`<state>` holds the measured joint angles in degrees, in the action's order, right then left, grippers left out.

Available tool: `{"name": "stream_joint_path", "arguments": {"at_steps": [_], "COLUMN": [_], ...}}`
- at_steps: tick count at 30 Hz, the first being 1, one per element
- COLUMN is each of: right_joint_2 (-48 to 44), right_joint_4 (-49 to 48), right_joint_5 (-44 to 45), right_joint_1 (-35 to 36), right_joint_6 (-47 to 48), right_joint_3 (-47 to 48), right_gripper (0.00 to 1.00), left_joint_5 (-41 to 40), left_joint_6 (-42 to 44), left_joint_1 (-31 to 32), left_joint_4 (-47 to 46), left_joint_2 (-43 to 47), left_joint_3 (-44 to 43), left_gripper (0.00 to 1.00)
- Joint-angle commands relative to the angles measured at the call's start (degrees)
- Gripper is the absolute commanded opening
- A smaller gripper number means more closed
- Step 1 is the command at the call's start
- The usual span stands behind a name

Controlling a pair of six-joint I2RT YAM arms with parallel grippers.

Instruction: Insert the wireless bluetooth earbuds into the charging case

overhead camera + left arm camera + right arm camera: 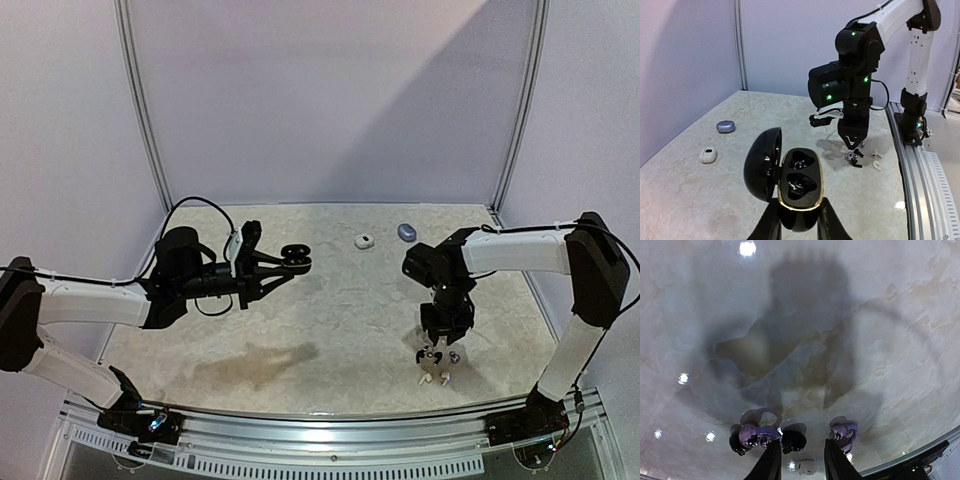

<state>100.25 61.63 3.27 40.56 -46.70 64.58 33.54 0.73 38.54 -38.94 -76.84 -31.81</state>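
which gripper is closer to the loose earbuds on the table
Right. The right gripper hangs just over the loose earbuds, a black earbud between its fingers; the left gripper is far across the table, holding the open black case.

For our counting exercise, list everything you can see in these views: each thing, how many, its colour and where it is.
black case: one, black with gold rim, lid open, held above the table
white case: one, white, far side of table
blue case: one, blue-grey, just beyond the white case
purple earbuds: two, purplish, on table under right tool
black earbuds: one clear, maybe a second, black, same cluster
white earbuds: two, white, stemmed, beside that cluster
table: one, pale marbled
arms: two, white and black
left tool: shut on black case
right tool: open, over the earbuds
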Motion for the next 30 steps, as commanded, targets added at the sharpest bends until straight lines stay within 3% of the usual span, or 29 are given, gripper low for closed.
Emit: {"name": "stream_joint_path", "arguments": {"at_steps": [1,10,30], "right_joint_2": [-2.0,-1.8,-0.2], "right_joint_4": [-4.9,-6.5,-4.7], "right_joint_5": [-2.1,-3.5,-4.2], "right_joint_1": [0.2,0.1,0.1], "right_joint_6": [-1.5,-1.0,-0.1], "right_joint_3": [-3.2,-5.3,-5.2], "right_gripper": [0.29,0.22,0.22], "left_joint_5": [-1.1,-1.2,-1.5], "left_joint_6": [1.7,2.8,3.9], "left_joint_1": [1.3,1.3,1.3], "left_joint_4": [-0.7,0.2,0.6], "left_joint_2": [1.5,1.6,1.3], "left_joint_3": [0.9,0.6,0.7], "left_gripper": [0.0,0.0,0.0]}}
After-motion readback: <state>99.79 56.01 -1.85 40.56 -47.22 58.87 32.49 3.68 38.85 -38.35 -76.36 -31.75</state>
